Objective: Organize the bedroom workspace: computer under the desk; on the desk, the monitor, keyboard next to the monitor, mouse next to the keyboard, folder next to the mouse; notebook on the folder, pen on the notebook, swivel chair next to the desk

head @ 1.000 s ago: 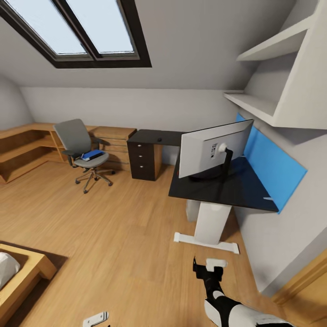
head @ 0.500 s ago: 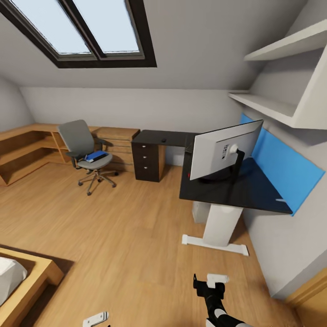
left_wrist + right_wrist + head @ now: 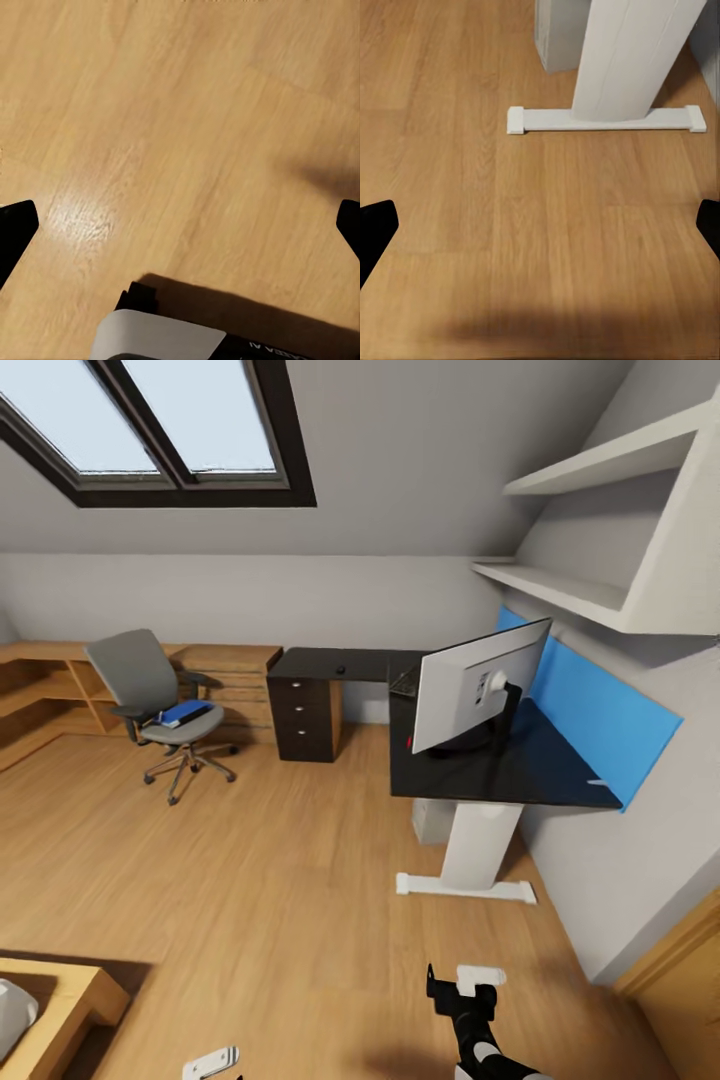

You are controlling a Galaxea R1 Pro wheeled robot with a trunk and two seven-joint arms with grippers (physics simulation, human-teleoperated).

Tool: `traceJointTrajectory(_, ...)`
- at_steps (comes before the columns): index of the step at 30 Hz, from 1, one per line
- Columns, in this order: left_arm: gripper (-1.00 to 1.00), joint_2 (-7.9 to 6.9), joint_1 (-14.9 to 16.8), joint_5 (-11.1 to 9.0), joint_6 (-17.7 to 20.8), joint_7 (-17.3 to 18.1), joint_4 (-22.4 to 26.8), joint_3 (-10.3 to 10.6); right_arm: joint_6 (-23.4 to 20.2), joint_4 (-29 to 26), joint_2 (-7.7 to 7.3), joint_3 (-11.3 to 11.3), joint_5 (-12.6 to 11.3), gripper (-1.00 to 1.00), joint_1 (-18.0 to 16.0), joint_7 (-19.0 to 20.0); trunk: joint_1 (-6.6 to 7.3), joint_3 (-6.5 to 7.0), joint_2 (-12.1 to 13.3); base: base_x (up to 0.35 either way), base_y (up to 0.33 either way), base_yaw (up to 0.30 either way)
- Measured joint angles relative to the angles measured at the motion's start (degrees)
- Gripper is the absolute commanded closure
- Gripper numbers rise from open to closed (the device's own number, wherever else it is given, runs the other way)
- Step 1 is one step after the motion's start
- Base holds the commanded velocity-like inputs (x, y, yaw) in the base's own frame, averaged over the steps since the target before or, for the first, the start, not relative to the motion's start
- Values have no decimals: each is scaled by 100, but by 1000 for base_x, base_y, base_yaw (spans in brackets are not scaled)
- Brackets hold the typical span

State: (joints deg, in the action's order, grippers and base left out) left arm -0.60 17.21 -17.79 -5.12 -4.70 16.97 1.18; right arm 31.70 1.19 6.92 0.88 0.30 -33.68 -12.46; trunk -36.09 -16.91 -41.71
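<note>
— Are the jaws holding anything?
— No. The right gripper point(image 3: 540, 225) and left gripper point(image 3: 180, 225) hang spread wide over bare wooden floor point(image 3: 260, 880).
— And the bright blue flat folder point(image 3: 186, 712)?
— Well apart, on the grey swivel chair point(image 3: 160, 705) beyond the glossy black L-shaped desk point(image 3: 500, 765), whose white leg point(image 3: 622, 60) stands nearest the right gripper.

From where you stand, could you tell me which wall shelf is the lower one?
The lower white shelf, directly above the blue wall panel behind the monitor; the upper shelf sits nearer the ceiling.
</note>
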Motion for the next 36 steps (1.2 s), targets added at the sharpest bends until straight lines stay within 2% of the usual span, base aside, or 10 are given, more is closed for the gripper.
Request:
traceJointTrajectory(6,-100,22,-1,-31,-17,2,6,6,-1,0,-7,-1,8,-100,5,-1,0,-15,0,1,165,-123)
traceJointTrajectory(10,-100,41,-1,-40,-174,3,1,11,-1,0,-8,0,13,-100,7,-1,0,-18,0,0,52,-39)
traceJointTrajectory(16,-100,55,-2,-36,-690,5,-380,17,-1,0,-8,5,15,-100,8,-1,0,-20,0,0,17,-13)
traceJointTrajectory(17,-100,54,-2,-30,-978,3,-609,17,-1,0,-8,6,16,-100,8,-1,0,-20,0,0,5,-4)
traceJointTrajectory(21,-100,53,-2,-32,-1202,3,-796,16,-2,0,-8,5,16,-100,9,-1,0,-20,0,0,3,-2)
traceJointTrajectory(25,-100,47,-2,-43,-1320,8,-1000,9,-1,0,-15,4,17,-100,14,-1,87,52,159,0,1,-1)
traceJointTrajectory(36,-100,18,-2,-51,-1367,10,-1082,3,69,0,-9,7,10,-100,84,-1,329,319,600,0,0,0)
